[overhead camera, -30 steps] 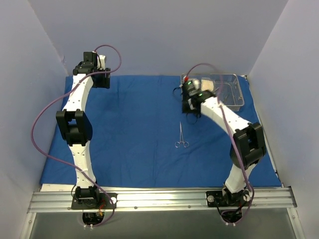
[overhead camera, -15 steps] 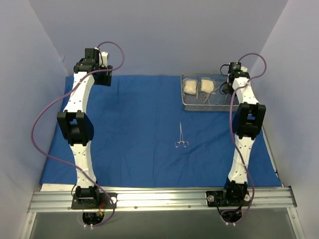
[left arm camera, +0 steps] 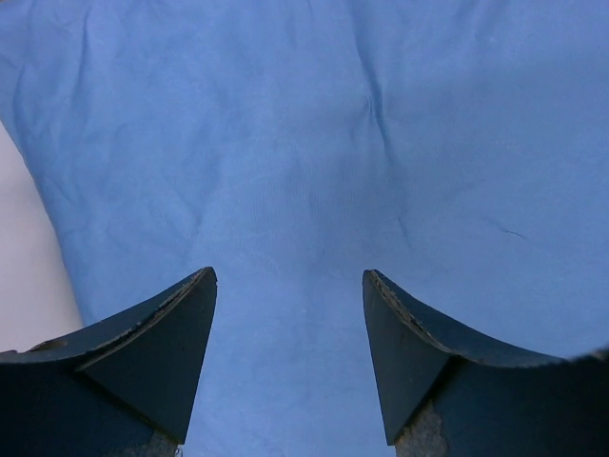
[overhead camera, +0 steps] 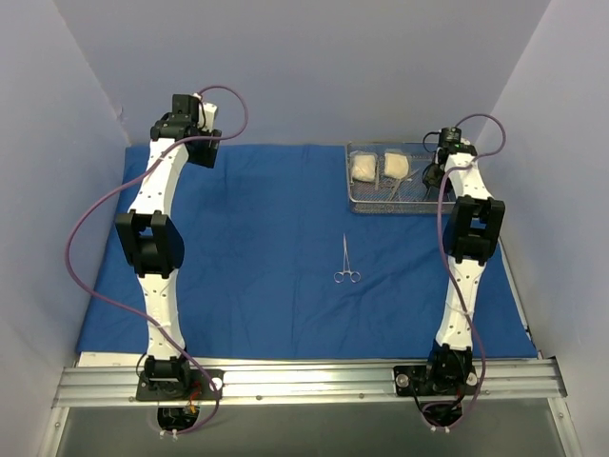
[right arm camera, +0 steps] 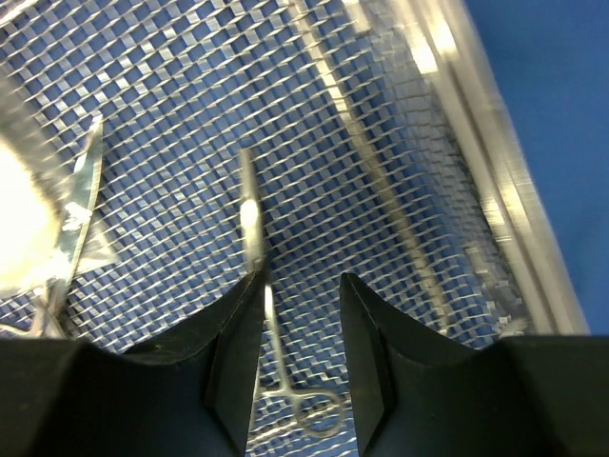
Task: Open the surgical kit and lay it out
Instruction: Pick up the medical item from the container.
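The left hand (left arm camera: 290, 276) hangs wide open and empty over the blue cloth wrap (left arm camera: 304, 143). The right hand (right arm camera: 303, 278), partly open and gripping nothing, hovers above a clamp (right arm camera: 249, 205) in the wire-mesh tray (right arm camera: 171, 124).

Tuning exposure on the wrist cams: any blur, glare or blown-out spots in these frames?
Right wrist: tray rim and far mesh smeared and glary, gauze packet blown out white, clamp in the tray readable. Left wrist: even light, blue cloth creases sharp, fingers nearly black. Top external: soft, even light, no glare; clamp on the cloth small but crisp.
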